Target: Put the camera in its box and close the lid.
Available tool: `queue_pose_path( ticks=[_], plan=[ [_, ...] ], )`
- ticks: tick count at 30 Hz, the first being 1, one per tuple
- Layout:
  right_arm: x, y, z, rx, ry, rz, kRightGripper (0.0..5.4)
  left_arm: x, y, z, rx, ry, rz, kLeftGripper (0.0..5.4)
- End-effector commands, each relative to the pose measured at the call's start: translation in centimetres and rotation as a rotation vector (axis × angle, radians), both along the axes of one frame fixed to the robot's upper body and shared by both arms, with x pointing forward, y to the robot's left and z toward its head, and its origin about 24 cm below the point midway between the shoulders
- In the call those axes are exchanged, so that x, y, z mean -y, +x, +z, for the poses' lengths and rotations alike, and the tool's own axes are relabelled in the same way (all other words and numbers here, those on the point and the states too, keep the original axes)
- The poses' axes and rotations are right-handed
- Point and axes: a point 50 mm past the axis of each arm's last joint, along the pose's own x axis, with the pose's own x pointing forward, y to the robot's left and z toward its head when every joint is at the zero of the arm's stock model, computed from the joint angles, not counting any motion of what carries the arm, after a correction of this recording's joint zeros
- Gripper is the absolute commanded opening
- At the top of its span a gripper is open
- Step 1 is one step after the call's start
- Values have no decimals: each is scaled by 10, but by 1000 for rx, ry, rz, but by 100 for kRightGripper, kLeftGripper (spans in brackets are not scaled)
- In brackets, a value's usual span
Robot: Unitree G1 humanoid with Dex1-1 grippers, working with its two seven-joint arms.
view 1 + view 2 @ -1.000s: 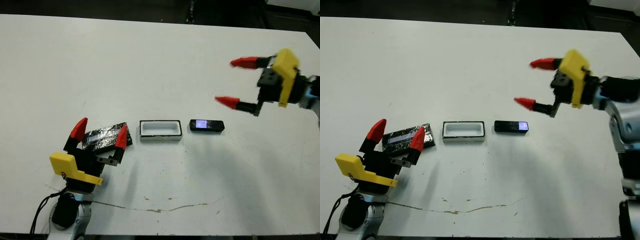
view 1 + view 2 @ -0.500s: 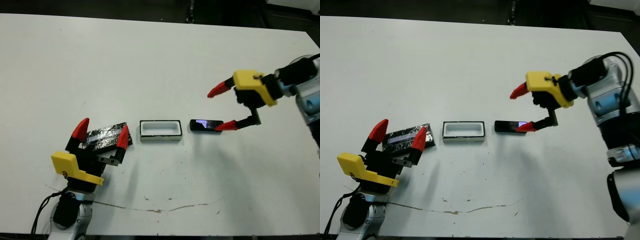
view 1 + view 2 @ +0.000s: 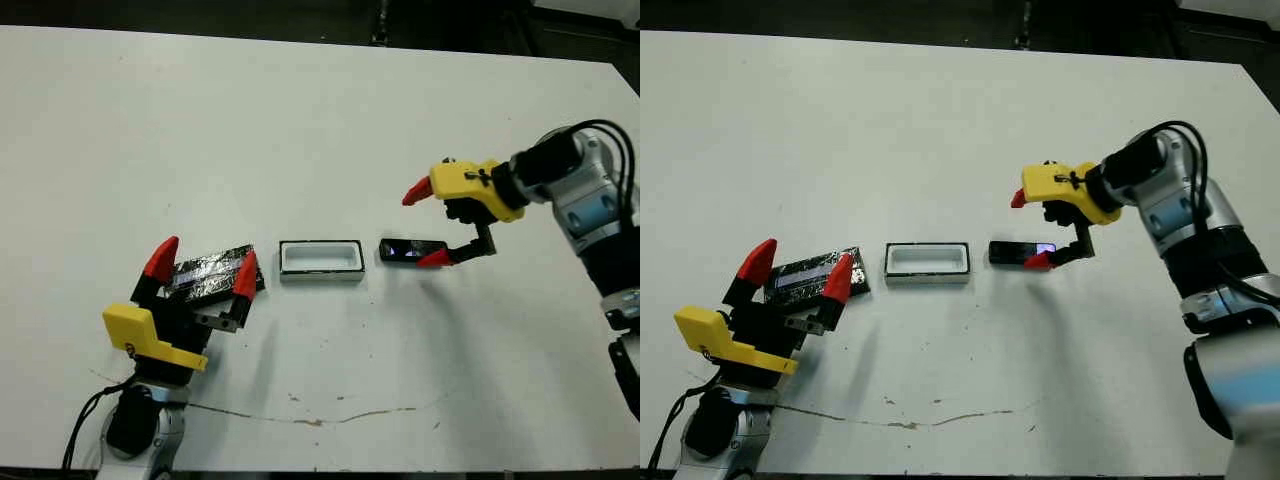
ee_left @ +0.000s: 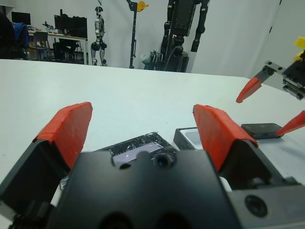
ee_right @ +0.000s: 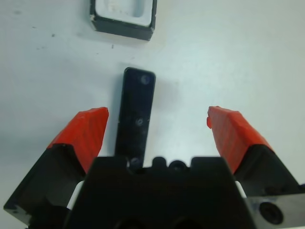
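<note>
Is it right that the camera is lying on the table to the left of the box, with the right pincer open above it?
Not quite: the camera lies to the right of the box, as the left eye view shows. The right pincer is indeed open above it.

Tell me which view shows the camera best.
The right wrist view: the camera runs lengthwise between the open right tool's fingers, only its near end hidden. In the eye views it is small and one fingertip overlaps its right end. The left wrist view shows only a distant sliver.
</note>
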Motion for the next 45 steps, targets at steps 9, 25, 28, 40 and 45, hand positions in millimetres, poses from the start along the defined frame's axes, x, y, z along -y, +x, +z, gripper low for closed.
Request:
queue_pose_path(
  ticks=[9, 25, 28, 40, 45],
  plan=[
    [5, -7, -13, 27, -69, 6, 480, -1, -2, -4, -22, 7, 2, 540],
    [4, -10, -36, -137, -63, -43, 371, 0, -3, -5, -30, 0, 0, 540],
    [5, -12, -39, -128, -57, -49, 325, 0, -3, -4, -29, 5, -2, 540],
    [4, -14, -44, -145, -40, -73, 167, 0, -3, -6, -32, 1, 7, 540],
    [4, -14, -44, -141, -41, -82, 167, 0, -3, -5, -30, 2, 6, 540]
  ],
)
